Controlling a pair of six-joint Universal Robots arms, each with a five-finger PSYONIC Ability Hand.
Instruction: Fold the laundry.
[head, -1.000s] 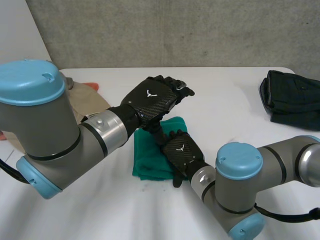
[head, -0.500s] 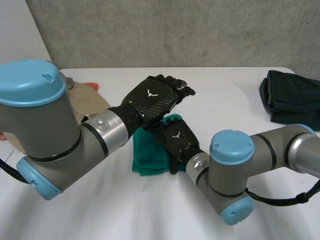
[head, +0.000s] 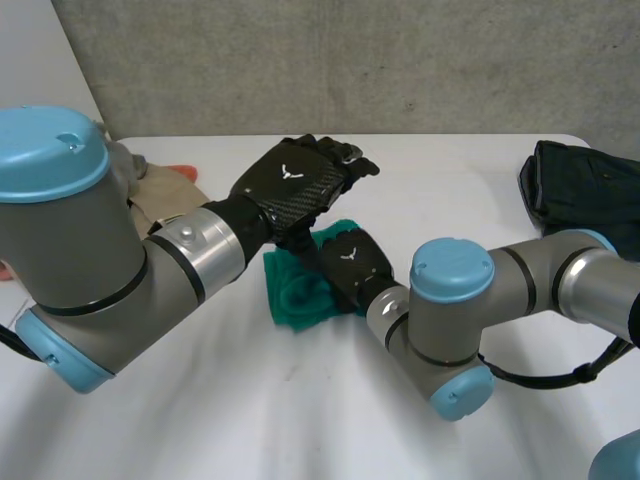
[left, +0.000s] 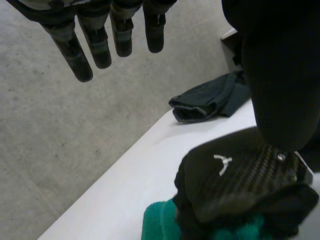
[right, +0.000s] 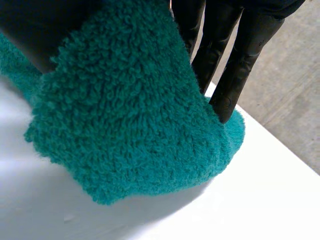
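A teal terry towel (head: 298, 290) lies bunched up in the middle of the white table (head: 470, 190). My right hand (head: 350, 262) rests on the towel's right side. In the right wrist view the towel (right: 125, 115) is pinched between its thumb and its fingers (right: 227, 65), and a fold of it is lifted off the table. My left hand (head: 292, 185) hovers just above and behind the right hand, its fingers (left: 95, 42) straight and holding nothing. The left wrist view looks down past them onto the right hand (left: 235, 182) and the towel (left: 159, 222).
A folded dark garment (head: 585, 195) lies at the table's far right edge, also seen in the left wrist view (left: 207, 100). Beige and orange clothes (head: 165, 195) are piled at the far left behind my left arm. A grey wall stands behind the table.
My right hand slid slightly away across the towel and closed on it, bunching the flat fold into a heap. The left hand stayed open above.
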